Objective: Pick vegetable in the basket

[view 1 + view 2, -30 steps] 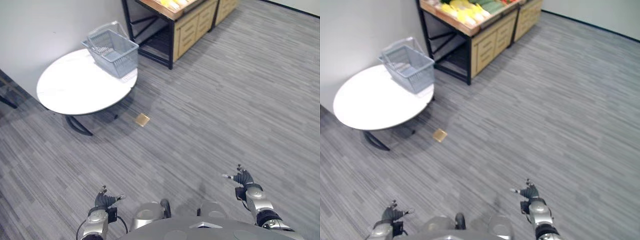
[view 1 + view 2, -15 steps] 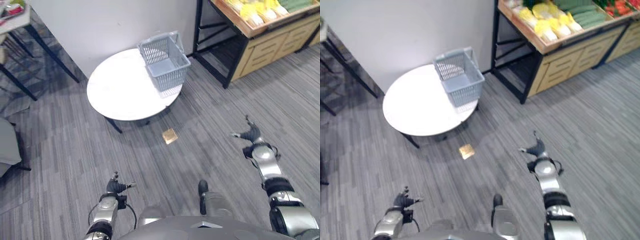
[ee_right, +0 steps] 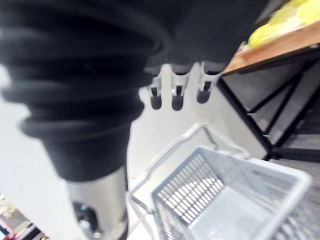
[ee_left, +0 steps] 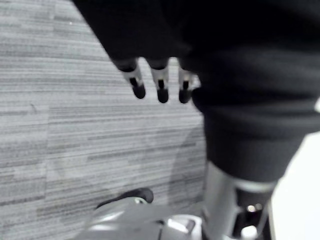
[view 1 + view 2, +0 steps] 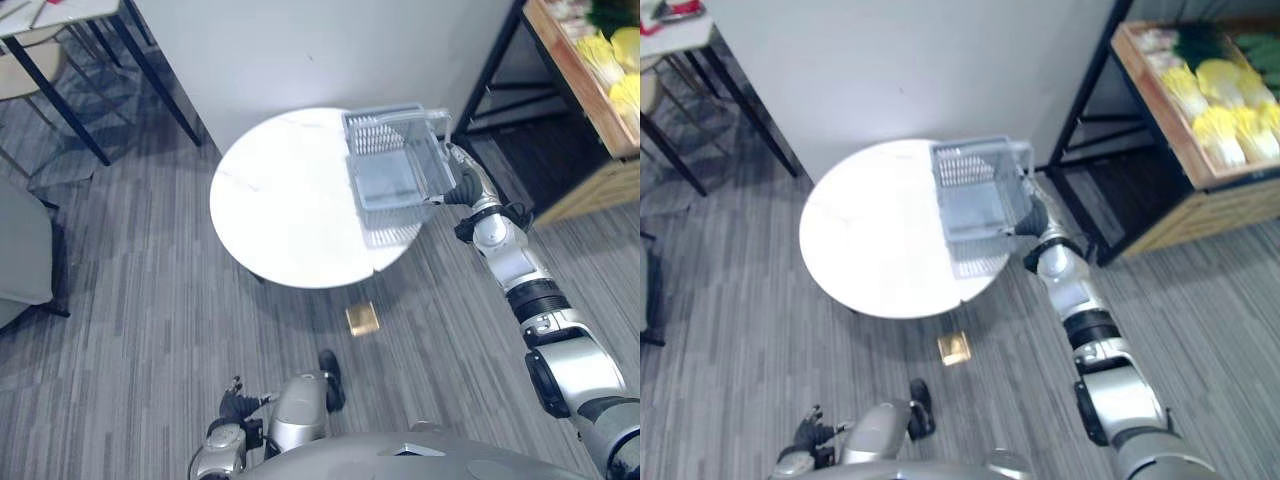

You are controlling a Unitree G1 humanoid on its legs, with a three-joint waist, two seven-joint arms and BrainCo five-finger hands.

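Now r. hand (image 5: 462, 184), fingers straight, beside grey mesh basket (image 5: 392, 176) on round white table (image 5: 280, 215); l. hand (image 4: 160, 82) low, also straight-fingered.

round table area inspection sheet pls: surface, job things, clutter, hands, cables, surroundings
Surface: white round table, bare apart from the basket.
Job's things: grey basket stands at the table's far right edge and looks empty; yellow vegetables lie on the wooden stand to the right.
Clutter: small tan square on the carpet beside the table.
Hands: right hand at the basket's right rim, fingers straight, holding nothing; contact cannot be told. Left hand low over the carpet, fingers straight.
Cables: nothing seen.
Surroundings: white wall, black-legged desk at upper left.
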